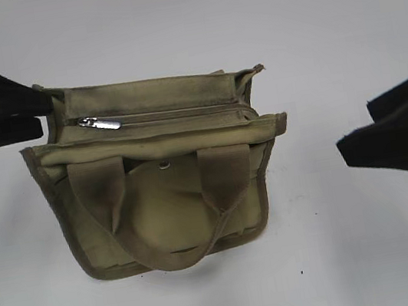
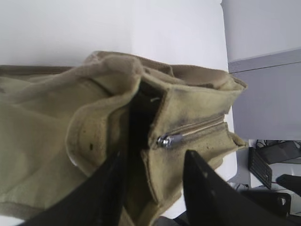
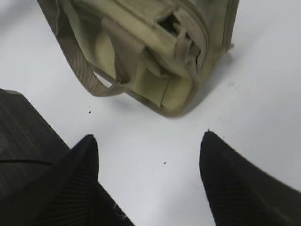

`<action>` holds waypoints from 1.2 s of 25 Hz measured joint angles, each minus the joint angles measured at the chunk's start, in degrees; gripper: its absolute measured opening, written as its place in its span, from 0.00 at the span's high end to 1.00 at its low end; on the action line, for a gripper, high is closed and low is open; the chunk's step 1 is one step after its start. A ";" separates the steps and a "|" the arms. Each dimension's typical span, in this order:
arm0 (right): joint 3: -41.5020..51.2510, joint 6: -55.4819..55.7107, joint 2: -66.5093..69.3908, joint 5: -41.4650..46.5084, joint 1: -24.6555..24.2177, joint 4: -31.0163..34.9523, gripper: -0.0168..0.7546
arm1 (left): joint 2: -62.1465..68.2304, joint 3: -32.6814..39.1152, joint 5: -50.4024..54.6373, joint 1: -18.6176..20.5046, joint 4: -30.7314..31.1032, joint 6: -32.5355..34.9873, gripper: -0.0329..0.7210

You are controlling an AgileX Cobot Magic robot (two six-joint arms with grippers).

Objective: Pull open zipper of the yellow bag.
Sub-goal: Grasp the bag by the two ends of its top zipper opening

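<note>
The left claw (image 1: 41,116) straddles the left end of the yellow bag (image 1: 162,171), lying on the white surface (image 1: 359,252). The pull tab (image 1: 99,124) of the shut zipper (image 1: 163,115) sits close by, so crowding is risked. The right claw (image 1: 357,136) is spread, empty, well apart; a missed tab would drag cloth.

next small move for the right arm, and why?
Probably bring the right claw left across the bag toward the zipper's pull tab. It hangs open over bare table, clear of the yellow bag, while the left claw already straddles the bag's edge beside the tab, and the zipper looks closed.
</note>
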 joint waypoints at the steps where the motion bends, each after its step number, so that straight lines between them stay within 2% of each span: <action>1: -1.91 -0.99 1.52 0.16 0.51 0.05 0.30 | 1.03 -0.68 0.34 -0.38 -0.48 0.28 0.53; 7: -13.99 -4.59 12.33 3.70 6.01 0.17 0.33 | 5.15 -3.64 -1.71 -4.36 -0.87 1.18 0.53; 14: -24.84 -4.85 20.93 4.40 11.69 0.17 0.34 | 5.68 -5.70 -4.11 -4.92 -0.13 0.66 0.53; 17: -27.09 -5.40 23.18 4.59 13.85 0.17 0.34 | 6.15 -5.78 -4.06 -4.92 1.20 -0.37 0.53; 24: -28.60 -7.43 25.94 4.60 17.39 0.18 0.34 | 10.64 -6.05 -3.79 -5.62 -3.21 -0.57 0.53; 26: -28.65 -7.50 25.99 5.65 17.52 0.18 0.34 | 10.86 -6.05 -4.20 -5.62 -3.94 -0.57 0.56; 30: -28.65 -7.90 25.99 12.88 17.67 0.18 0.34 | 10.86 -6.05 -4.21 -5.68 -4.32 -0.05 0.72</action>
